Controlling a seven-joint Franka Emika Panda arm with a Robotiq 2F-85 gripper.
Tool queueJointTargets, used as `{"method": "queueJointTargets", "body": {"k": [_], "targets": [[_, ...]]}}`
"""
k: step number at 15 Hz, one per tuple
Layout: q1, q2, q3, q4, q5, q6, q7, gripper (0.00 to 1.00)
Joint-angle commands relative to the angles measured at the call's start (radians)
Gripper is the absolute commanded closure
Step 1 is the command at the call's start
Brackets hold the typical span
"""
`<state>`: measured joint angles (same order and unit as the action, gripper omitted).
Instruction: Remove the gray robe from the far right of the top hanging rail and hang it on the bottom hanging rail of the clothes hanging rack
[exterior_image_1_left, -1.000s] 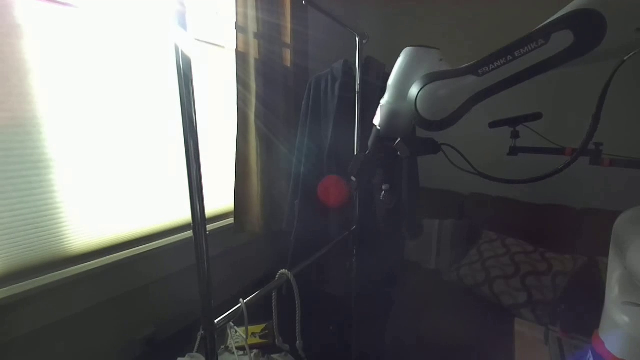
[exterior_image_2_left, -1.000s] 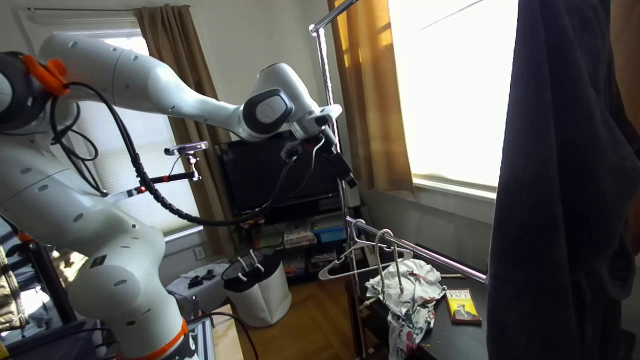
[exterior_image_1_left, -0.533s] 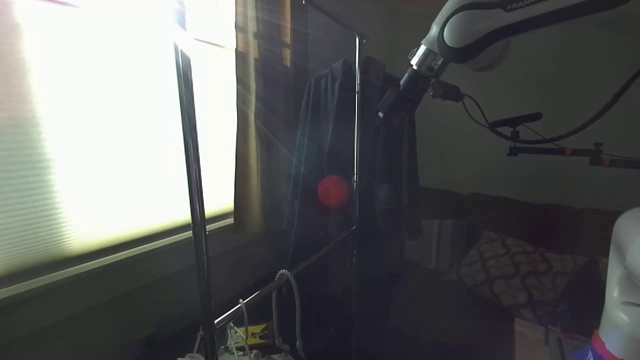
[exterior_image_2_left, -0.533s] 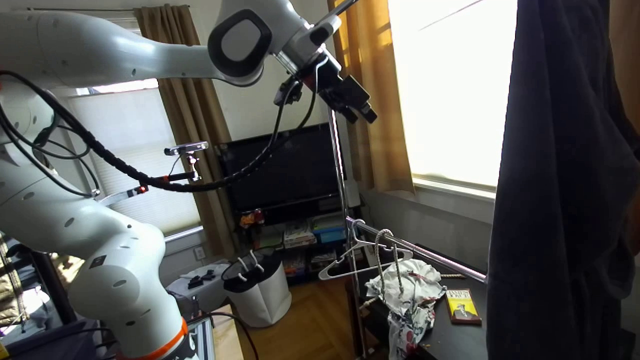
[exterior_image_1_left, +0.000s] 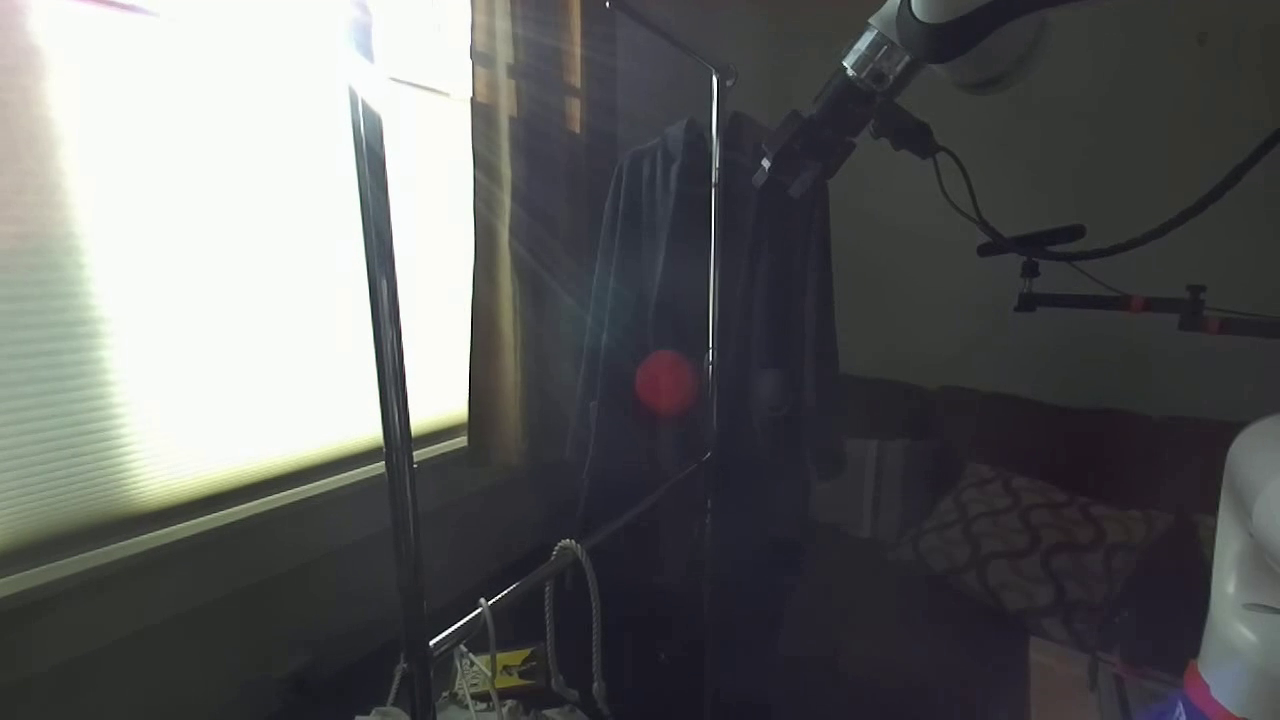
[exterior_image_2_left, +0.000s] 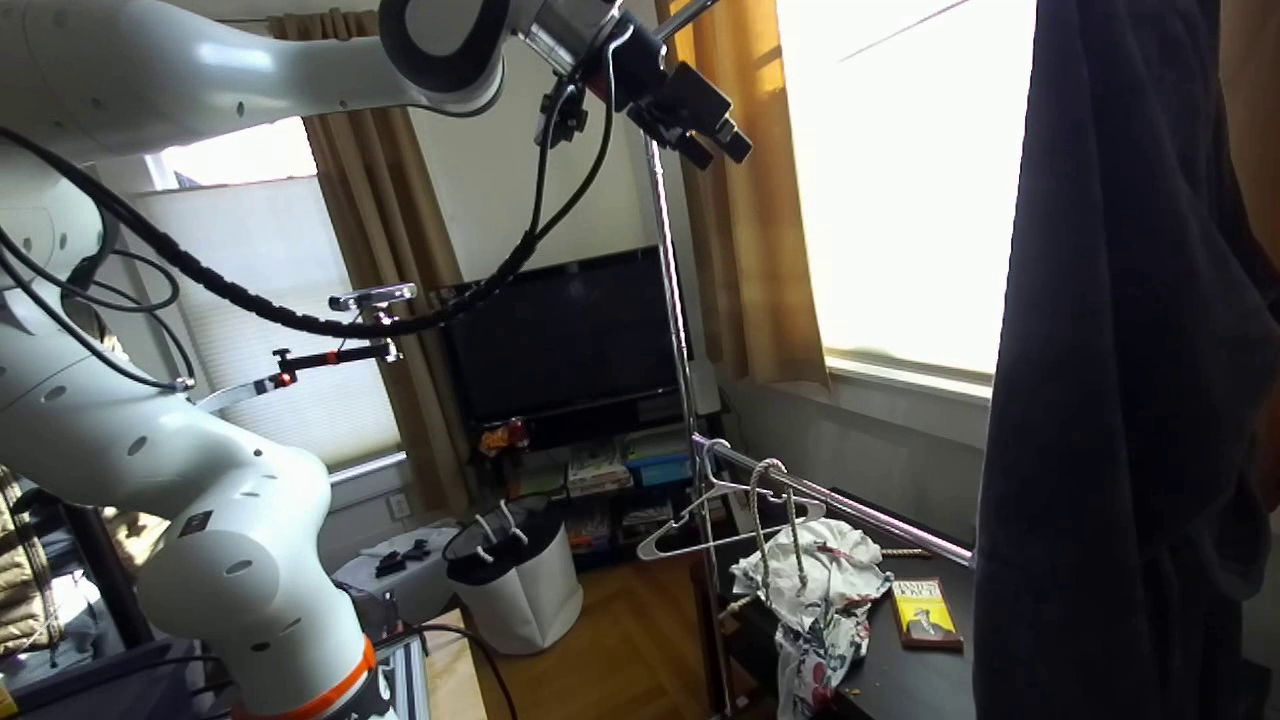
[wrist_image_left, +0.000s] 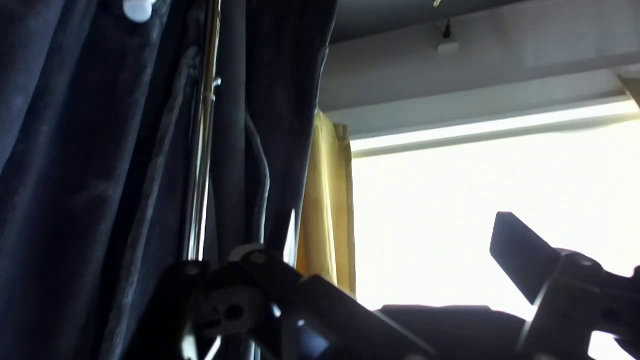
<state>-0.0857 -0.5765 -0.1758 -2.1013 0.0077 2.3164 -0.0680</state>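
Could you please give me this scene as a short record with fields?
tool: open, holding nothing
robe: dark, hanging; hook not clearly visible
bottom rail: carries a white hanger and a looped rope handle
book: yellow cover, lying on a black tabletop
window: bright, beside a brown curtain
task status: robe not yet on the bottom rail

Spread hand (wrist_image_left: 415, 255) before dark robe (wrist_image_left: 70, 175)

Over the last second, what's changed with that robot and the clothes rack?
The robot arm and its fingers have moved upward in both exterior views. The fingers stand apart; nothing was visibly taken hold of or let go. The dark robe, the white clothes hanger on the bottom rail, and the James Joyce paperback stayed as they were.
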Motion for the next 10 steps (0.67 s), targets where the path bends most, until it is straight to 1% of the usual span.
{"method": "queueJointTargets", "body": {"k": [1, 3, 6, 8, 10], "targets": [[0.022, 0.032, -0.088, 0.143, 0.036, 0.022, -0.135, 0.00], [0.024, 0.077, -0.149, 0.248, 0.034, 0.012, -0.222, 0.00], [0.049, 0.184, -0.251, 0.418, 0.063, -0.005, -0.359, 0.00], [0.081, 0.261, -0.309, 0.533, 0.143, -0.021, -0.419, 0.00], [0.075, 0.365, -0.338, 0.649, 0.214, -0.028, -0.414, 0.00]]}}
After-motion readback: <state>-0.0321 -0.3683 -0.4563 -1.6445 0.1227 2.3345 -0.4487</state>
